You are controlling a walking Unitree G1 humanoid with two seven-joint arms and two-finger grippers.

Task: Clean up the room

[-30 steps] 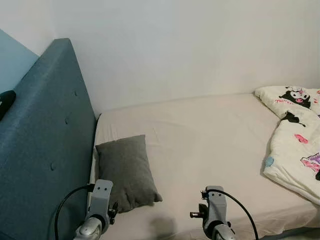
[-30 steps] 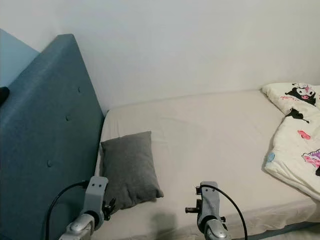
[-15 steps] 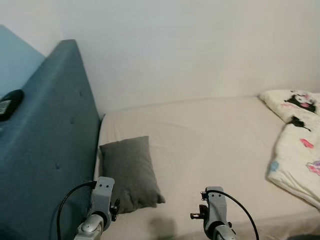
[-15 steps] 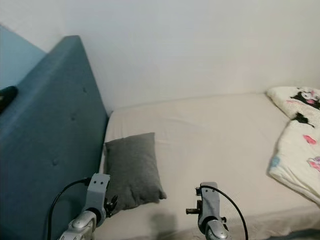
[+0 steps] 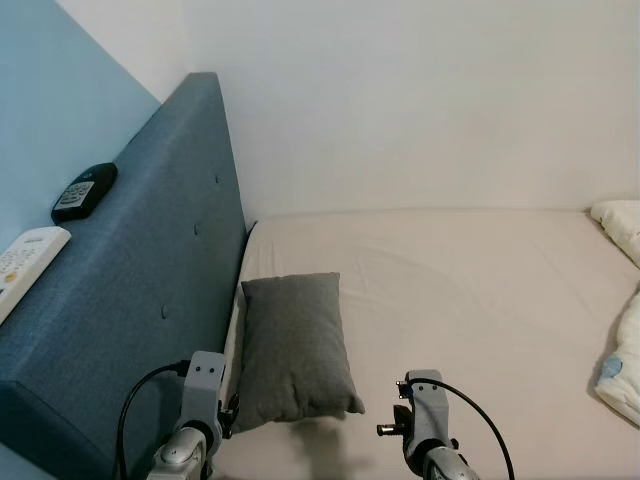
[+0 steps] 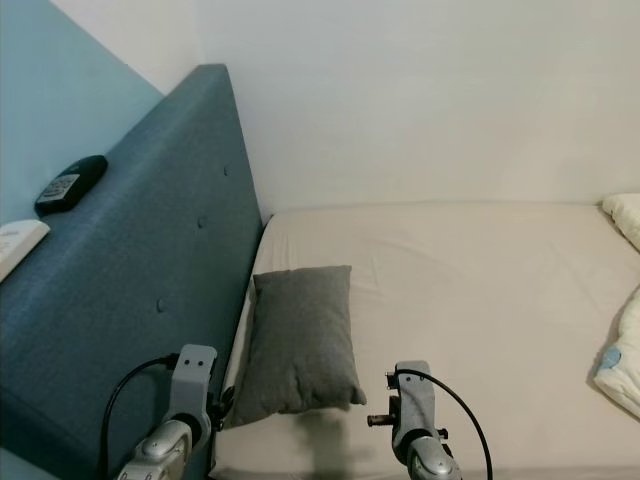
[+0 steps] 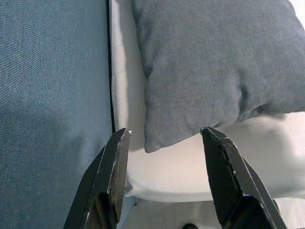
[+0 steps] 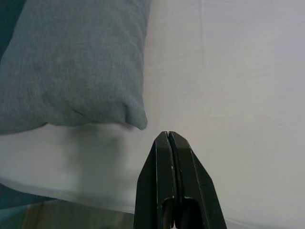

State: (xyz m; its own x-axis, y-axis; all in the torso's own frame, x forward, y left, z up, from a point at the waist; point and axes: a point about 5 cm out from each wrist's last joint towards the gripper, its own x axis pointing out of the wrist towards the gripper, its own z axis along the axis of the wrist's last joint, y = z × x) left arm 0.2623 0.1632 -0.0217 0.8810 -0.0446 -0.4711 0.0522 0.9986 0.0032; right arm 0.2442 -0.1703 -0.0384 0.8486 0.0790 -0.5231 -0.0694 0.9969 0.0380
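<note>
A grey pillow [image 5: 296, 345] lies on the cream bed sheet [image 5: 470, 290] next to the blue headboard [image 5: 130, 270]. A white patterned quilt [image 5: 622, 350] is bunched at the bed's right edge. My left gripper [image 7: 164, 136] hangs open just off the pillow's near corner [image 7: 200, 76], holding nothing. My right gripper [image 8: 168, 136] is shut and empty, a little short of the pillow's other near corner [image 8: 76, 62]. Both arms [image 5: 200, 410] [image 5: 425, 425] sit low at the bed's front edge.
On top of the headboard lie a black remote [image 5: 84, 190] and a white remote [image 5: 25, 262]. A white wall [image 5: 420, 100] runs behind the bed and a light blue wall [image 5: 60, 90] behind the headboard.
The camera has turned left: the headboard top with two remotes has come into view and the quilt has slid to the right edge. Both arms have shifted a little to the left; the pillow keeps its place.
</note>
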